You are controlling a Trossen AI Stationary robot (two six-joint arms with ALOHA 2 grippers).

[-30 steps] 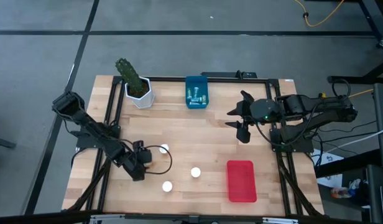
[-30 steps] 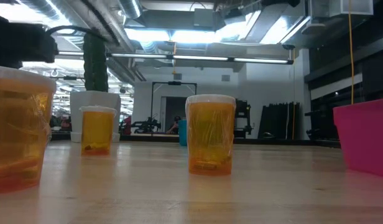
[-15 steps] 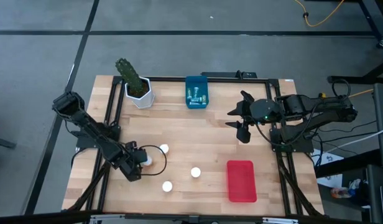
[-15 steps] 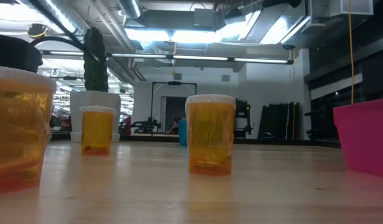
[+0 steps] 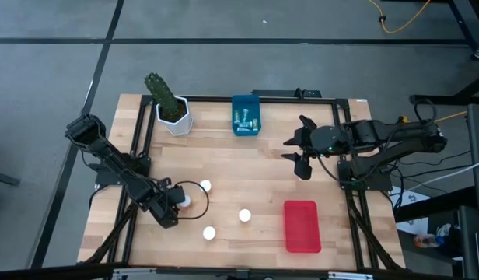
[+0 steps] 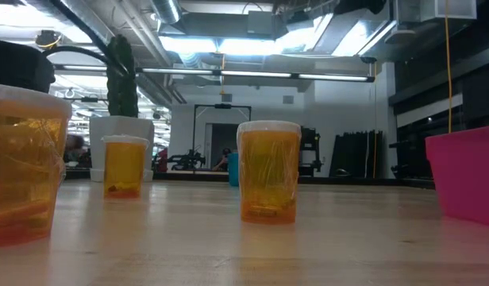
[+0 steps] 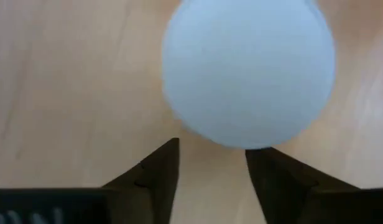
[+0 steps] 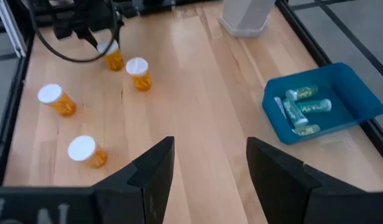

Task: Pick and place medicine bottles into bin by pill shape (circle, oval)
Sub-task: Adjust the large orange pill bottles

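Observation:
Four orange medicine bottles with white caps stand upright on the wooden table (image 5: 247, 167): one (image 5: 185, 201) right at my left gripper, one (image 5: 204, 187) beside it, and two (image 5: 244, 215) (image 5: 209, 232) nearer the front edge. My left gripper (image 5: 177, 203) is open; in the left wrist view its fingertips (image 7: 210, 155) stand just short of that bottle's white cap (image 7: 249, 68), and I cannot tell whether they touch it. My right gripper (image 5: 300, 152) is open and empty above the table's right half. Several pale greenish bottles lie in the blue bin (image 5: 246, 115).
A red bin (image 5: 302, 225) stands at the front right. A white pot with a green cactus (image 5: 173, 113) stands at the back left, beside the blue bin (image 8: 322, 109). Bare wood lies between the bottles and the blue bin.
My left gripper has drawn back a little toward the table's left edge, so the white cap of the bottle it covered now shows in front of its fingers. The bottles have stayed where they were.

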